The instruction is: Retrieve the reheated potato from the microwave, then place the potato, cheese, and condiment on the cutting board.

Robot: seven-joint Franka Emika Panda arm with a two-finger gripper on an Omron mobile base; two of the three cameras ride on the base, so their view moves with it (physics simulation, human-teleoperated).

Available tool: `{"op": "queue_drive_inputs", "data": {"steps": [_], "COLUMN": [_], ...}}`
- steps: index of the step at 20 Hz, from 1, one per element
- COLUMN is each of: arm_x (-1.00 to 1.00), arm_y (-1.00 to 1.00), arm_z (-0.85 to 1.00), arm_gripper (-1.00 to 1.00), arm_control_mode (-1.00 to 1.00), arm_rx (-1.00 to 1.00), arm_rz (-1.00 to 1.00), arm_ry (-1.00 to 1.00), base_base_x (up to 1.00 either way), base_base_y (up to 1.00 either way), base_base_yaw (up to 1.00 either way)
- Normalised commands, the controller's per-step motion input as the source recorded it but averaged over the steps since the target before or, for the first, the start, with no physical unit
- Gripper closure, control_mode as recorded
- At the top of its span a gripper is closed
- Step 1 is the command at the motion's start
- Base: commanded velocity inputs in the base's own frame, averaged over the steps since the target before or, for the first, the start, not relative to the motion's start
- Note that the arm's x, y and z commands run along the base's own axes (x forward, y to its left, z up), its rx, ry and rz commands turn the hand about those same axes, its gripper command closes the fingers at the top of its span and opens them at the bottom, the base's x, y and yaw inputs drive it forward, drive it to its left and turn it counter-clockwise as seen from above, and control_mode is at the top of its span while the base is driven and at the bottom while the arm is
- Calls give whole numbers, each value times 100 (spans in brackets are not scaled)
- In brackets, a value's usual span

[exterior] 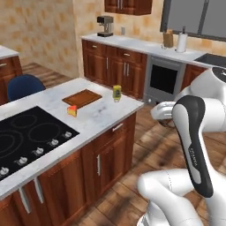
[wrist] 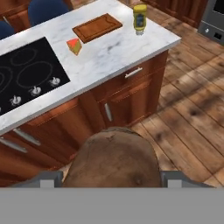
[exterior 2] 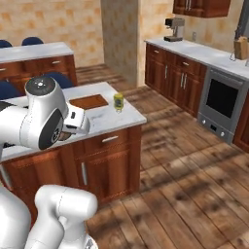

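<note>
Pincer (wrist: 112, 177) clamped wide on the potato (wrist: 113, 159), brown lump bulging between both fingertips. Carried off the island's near edge, above the wooden floor. Cutting board (wrist: 97, 27) ahead and across the marble top, long axis running left-right; cheese (wrist: 74, 45) just short of it, condiment (wrist: 140, 18) beside its right end.

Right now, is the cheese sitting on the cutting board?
No, in the hand view the cheese lies on the white marble counter beside the cutting board, not on it.
</note>
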Motion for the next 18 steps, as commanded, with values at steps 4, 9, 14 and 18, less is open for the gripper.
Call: {"op": "queue_drive_inputs", "data": {"steps": [4,9,14,18], "arm_x": [0,0,0,0], "arm_y": [0,0,0,0], "arm_z": [0,0,0,0], "arm_gripper": [100,100,100,100], "arm_control_mode": [100,100,100,100], "arm_rx": [0,0,0,0], "arm_rz": [0,0,0,0], "arm_ry": [0,0,0,0], "base_base_x": [65,72,68,65], "base_base_y": [-31,-21,-20,-20], "base_base_yaw": [16,21,26,30]}}
